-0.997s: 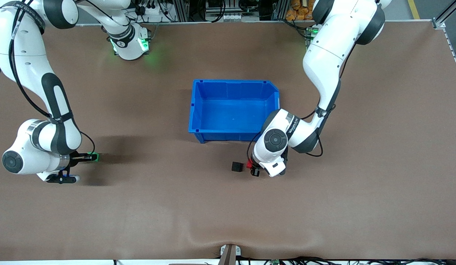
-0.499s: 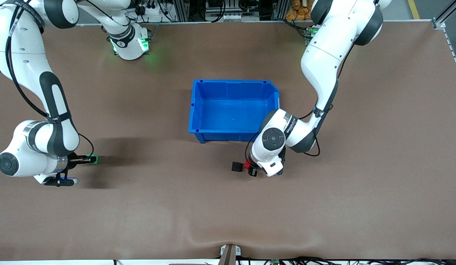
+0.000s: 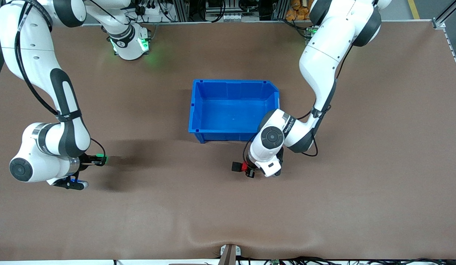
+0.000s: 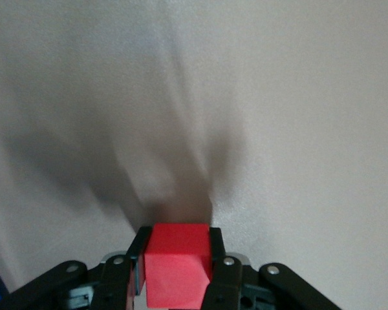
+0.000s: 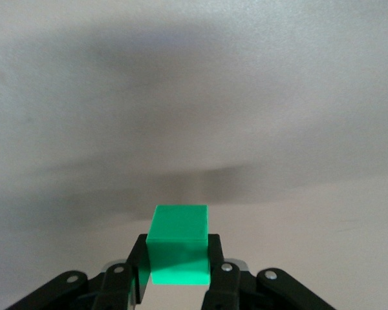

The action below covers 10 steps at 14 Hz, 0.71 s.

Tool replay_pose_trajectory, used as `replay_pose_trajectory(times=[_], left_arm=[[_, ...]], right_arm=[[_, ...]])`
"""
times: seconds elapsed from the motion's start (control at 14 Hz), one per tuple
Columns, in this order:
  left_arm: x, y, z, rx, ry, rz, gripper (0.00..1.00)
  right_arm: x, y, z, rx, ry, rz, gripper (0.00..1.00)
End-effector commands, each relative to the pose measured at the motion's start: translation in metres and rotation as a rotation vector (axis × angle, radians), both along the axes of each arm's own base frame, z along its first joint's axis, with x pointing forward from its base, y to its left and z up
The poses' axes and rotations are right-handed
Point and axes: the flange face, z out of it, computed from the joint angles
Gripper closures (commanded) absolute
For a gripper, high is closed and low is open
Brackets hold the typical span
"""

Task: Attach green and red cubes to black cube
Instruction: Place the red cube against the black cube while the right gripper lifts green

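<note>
1. Black cube [image 3: 236,166]: matte, on the worktop nearer the front camera than the bin. The red cube [image 3: 244,166] sits against its side facing the left arm's end; the seam between them is hard to make out.
2. Red cube: plain, solid-coloured, mostly hidden under the left gripper [image 3: 247,168] in the front view. The left wrist view shows the jaws clenched on its two sides.
3. Green cube [image 3: 102,159]: same shape, grasped by the jaws of the right gripper [image 3: 100,160], over bare worktop toward the right arm's end.
4. Bin [image 3: 198,110]: blue moulded plastic, rectangular with one cut corner; one corner is covered by the left arm, the visible floor holds nothing.
5. Worktop [image 3: 360,184]: brown matte sheet, slightly rippled at the near edge.
</note>
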Motion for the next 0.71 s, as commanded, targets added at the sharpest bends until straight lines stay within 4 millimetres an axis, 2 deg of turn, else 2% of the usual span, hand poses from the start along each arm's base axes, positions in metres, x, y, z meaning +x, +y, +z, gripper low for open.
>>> replay_pose_trajectory(times=[0.0,0.21,0.36,0.5,0.64], left_arm=[[0.000,-0.013,-0.003,-0.006,-0.028,-0.020,1.00],[0.003,-0.016,0.000,-0.022,-0.049,-0.008,1.00],[-0.001,-0.026,0.000,-0.032,-0.052,-0.006,1.00],[-0.004,-0.031,0.000,-0.038,-0.041,0.067,1.00],[-0.009,-0.038,0.000,-0.029,-0.042,0.113,1.00]], right_arm=[[0.003,0.020,0.016,0.011,-0.003,-0.074,1.00],[0.004,0.046,0.018,0.051,0.001,-0.141,1.00],[0.007,0.054,0.022,0.052,-0.005,-0.173,1.00],[0.007,0.057,0.023,0.044,-0.003,-0.196,1.00],[0.007,0.069,0.023,0.059,0.007,-0.252,1.00]])
